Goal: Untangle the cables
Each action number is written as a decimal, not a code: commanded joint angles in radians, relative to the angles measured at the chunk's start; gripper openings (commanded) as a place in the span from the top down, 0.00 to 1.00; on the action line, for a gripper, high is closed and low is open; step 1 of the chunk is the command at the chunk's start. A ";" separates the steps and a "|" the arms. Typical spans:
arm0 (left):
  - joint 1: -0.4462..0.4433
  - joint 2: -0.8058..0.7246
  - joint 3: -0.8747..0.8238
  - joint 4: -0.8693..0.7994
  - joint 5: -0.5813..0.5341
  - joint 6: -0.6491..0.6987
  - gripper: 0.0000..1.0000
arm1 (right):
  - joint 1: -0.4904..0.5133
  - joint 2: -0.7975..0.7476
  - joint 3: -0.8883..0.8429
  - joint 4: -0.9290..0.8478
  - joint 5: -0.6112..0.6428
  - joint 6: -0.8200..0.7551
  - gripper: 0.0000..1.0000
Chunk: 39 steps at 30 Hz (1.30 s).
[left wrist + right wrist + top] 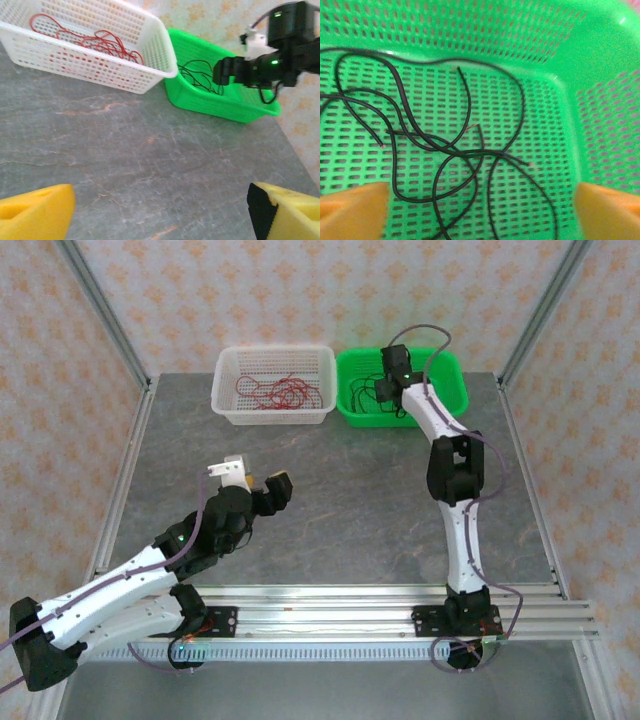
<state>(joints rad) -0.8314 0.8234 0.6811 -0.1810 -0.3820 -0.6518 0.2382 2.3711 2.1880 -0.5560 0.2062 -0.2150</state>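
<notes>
Item one, the grey table [340, 510]: it carries everything, and the stretch ahead of the left gripper [255, 478] is bare stone-patterned surface. Item two, two baskets at the far edge, side by side: a white basket [270, 417] well ahead of the left gripper, and a green basket [360, 421] directly under the right gripper [480, 215]. Item three, the grippers. The left one hangs high over the table, its yellow pads [35, 215] spread wide with nothing between them. The right one is lowered into the green basket, its pads equally wide apart and empty, touching no strand that we can see. Item four, the cables: the red cables [272, 392] lie in a loose heap in the white basket, and the black cables [451, 152] lie on the green basket's floor just below and ahead of the right gripper. We judge the job nearly done, since the colours sit apart, one to each basket, with no stray strand on the table. What may be left is easing apart the black strands, which cross one another. The right wrist view gives those crossings and cut ends plainly. From above they are a dark scribble, but both arms read at once. The left wrist view adds the baskets' near walls.
</notes>
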 commanded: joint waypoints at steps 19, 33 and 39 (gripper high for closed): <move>0.179 -0.606 -0.879 1.163 -0.645 0.864 0.19 | -0.007 -1.332 -1.572 0.893 0.018 0.169 0.00; 0.601 -0.072 -0.863 1.491 -0.295 0.643 0.01 | -0.007 -1.395 -2.104 1.534 0.101 0.179 0.00; 0.613 0.583 -0.780 2.020 -0.275 0.684 0.00 | -0.023 -1.307 -2.124 1.655 0.096 0.129 0.00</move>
<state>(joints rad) -0.2325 1.2144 0.0055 1.4174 -0.6868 0.0299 0.2268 1.0336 0.0826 0.9611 0.2741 -0.0551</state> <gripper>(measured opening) 0.994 0.997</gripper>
